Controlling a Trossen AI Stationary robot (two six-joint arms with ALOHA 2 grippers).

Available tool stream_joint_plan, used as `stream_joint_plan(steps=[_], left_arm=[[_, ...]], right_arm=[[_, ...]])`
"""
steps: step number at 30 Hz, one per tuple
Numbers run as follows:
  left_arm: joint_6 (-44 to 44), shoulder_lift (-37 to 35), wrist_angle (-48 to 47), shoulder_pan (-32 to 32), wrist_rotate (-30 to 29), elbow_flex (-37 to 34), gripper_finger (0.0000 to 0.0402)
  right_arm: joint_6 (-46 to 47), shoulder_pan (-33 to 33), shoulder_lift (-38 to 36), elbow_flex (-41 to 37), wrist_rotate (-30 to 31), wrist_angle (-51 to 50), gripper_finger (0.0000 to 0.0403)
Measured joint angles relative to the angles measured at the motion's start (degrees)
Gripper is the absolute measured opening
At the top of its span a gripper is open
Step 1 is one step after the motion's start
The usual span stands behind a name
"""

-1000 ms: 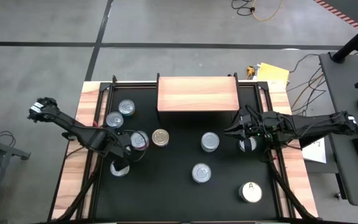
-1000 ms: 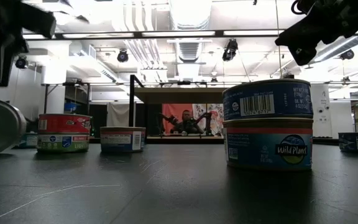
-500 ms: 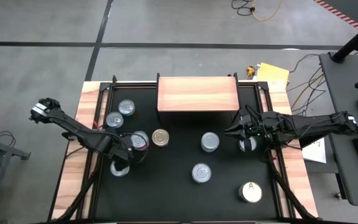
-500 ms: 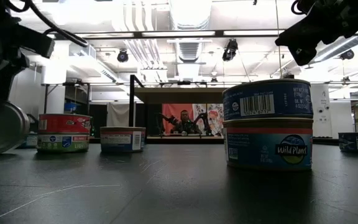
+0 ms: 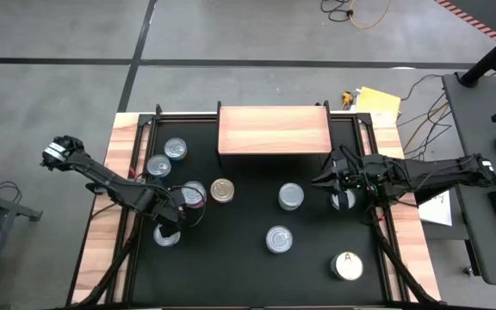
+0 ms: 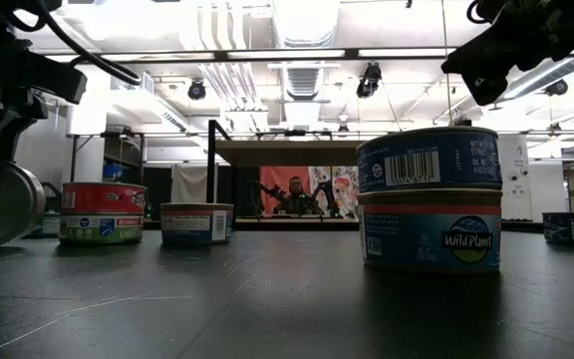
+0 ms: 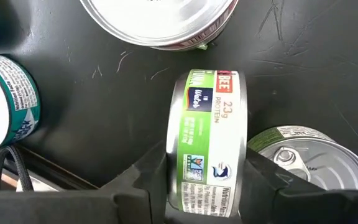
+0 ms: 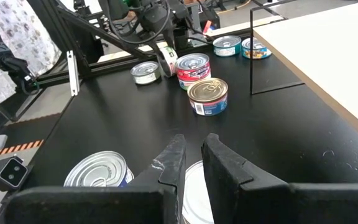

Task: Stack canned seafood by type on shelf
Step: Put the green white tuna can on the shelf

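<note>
My left gripper is clamped on a green-labelled tin standing on edge, near the shelf's left front corner, beside a red-labelled tin and a gold-topped tin. My right gripper, fingers nearly together and holding nothing, hovers off the shelf's right front corner, above a silver tin.

Black tabletop had light wood edges. Shelf was pale natural wood, streaky grain. Green-and-white labelled can sat centre of left wrist frame; teal-and-white can at left edge. Red-labelled can, gold-topped can mid-frame in right wrist. White-topped can marked "A", lower right. Blue stacked cans.
</note>
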Motion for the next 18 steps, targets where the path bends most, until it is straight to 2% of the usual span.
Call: stream_joint_plan(steps=[5, 9, 13, 18], left_arm=[[0.06, 0.01, -1.59, -0.06, 0.29, 0.34, 0.0120], [2.48, 0.18, -5.09, -1.56, -1.70, 4.21, 0.0120], [7.89, 0.18, -7.86, -5.57, -9.18, 9.61, 0.0120], [21.05, 2.16, -6.63, -11.67, -23.36, 16.68, 0.0120]], right_arm=[[0.00, -0.01, 0.00, 0.00, 0.00, 0.00, 0.0043], [0.00, 0.00, 0.00, -0.08, 0.02, 0.00, 0.0043], [0.00, 0.01, 0.00, -0.19, 0.02, 0.00, 0.0043], [-0.02, 0.01, 0.00, -0.26, 0.16, 0.00, 0.0043]])
